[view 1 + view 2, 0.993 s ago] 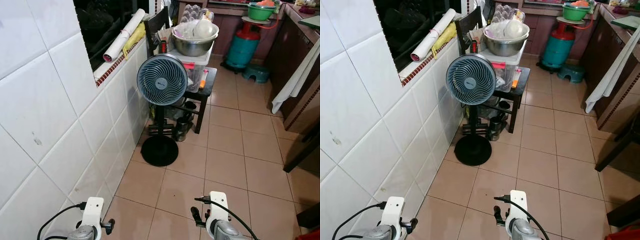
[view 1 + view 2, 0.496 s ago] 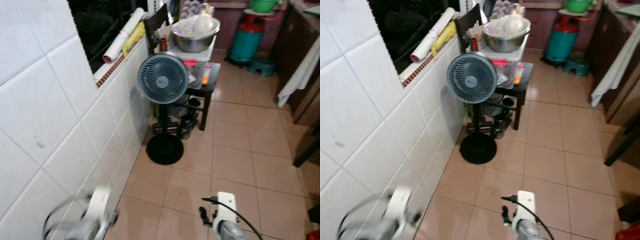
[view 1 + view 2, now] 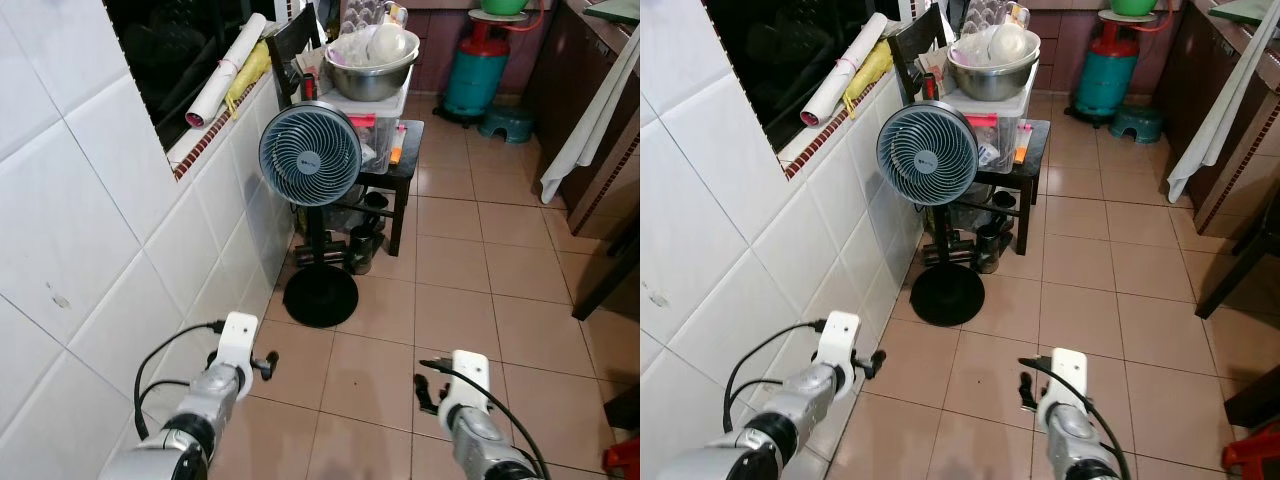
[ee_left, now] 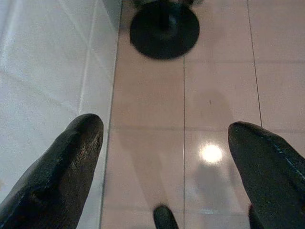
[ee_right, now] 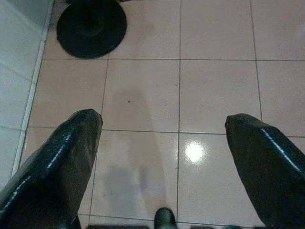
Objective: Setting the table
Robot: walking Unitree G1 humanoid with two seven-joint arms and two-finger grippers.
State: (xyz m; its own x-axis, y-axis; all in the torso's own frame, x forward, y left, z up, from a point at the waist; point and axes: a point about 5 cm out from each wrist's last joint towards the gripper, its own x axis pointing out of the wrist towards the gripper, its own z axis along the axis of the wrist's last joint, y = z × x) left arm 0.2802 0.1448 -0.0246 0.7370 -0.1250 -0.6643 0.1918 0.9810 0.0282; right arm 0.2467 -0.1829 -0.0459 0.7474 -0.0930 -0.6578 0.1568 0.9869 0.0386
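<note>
No tableware in reach; bowl (image 3: 372,70) far ahead on a stool (image 3: 395,170).

Both grippers, left (image 4: 162,143) and right (image 5: 164,143), over floor (image 3: 450,300), fingers spread wide, holding nothing. Likely snag: walking on, clipping the fan (image 3: 310,155) or wall (image 3: 110,230) close at left.

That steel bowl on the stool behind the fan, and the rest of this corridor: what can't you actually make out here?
- Steel bowl: its contents are a pale heap, too small to identify in the eye views.
- Items under the black stool: shaded, partly behind the fan.
- Window: dark, nothing visible inside.
- Fan base: blurred and cut by the edge in the left wrist view.
- Left hand and right hand: open, holding nothing.
</note>
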